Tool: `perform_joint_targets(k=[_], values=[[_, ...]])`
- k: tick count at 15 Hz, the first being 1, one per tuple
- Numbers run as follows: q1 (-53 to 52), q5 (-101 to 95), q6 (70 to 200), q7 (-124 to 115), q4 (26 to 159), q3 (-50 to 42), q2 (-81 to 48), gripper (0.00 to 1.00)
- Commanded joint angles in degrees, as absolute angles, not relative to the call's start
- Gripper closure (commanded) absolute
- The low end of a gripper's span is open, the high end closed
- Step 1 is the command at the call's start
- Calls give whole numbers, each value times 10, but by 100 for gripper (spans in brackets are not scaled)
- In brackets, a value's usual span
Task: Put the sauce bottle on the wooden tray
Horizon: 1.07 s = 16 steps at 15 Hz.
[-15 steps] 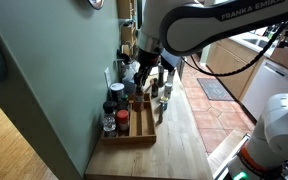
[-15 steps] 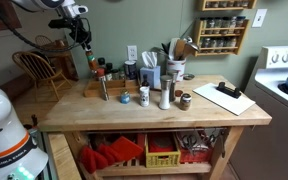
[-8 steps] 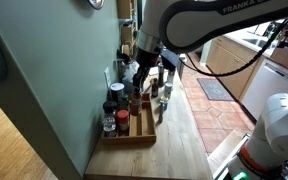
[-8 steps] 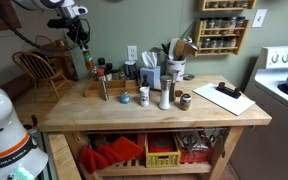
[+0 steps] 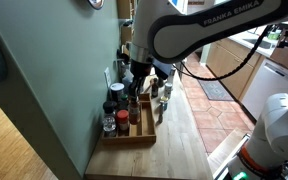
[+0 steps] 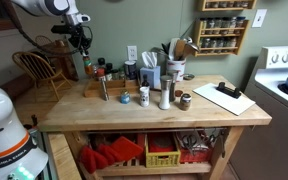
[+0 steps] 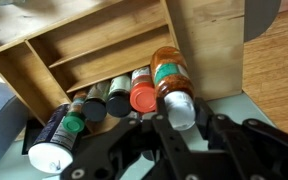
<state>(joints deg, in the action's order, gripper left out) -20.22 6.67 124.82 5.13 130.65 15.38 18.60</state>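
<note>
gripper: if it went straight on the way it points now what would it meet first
The sauce bottle: its white cap sits right at the gripper, between its jaws, already gripped. Beyond the bottle lies the wooden tray, though depth is hard to judge.

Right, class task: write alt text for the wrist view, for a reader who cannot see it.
An amber sauce bottle with a white cap is at one end of a wooden tray, just ahead of the dark gripper; it is gripped. Other jars form a row beside it.
</note>
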Motion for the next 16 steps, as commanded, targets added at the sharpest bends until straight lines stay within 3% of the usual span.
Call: perform_joint_targets(k=[1, 16], values=[[-206, 78, 1258, 57, 1285, 163, 144, 92], [-193, 27, 1299, 20, 1224, 184, 19, 92]])
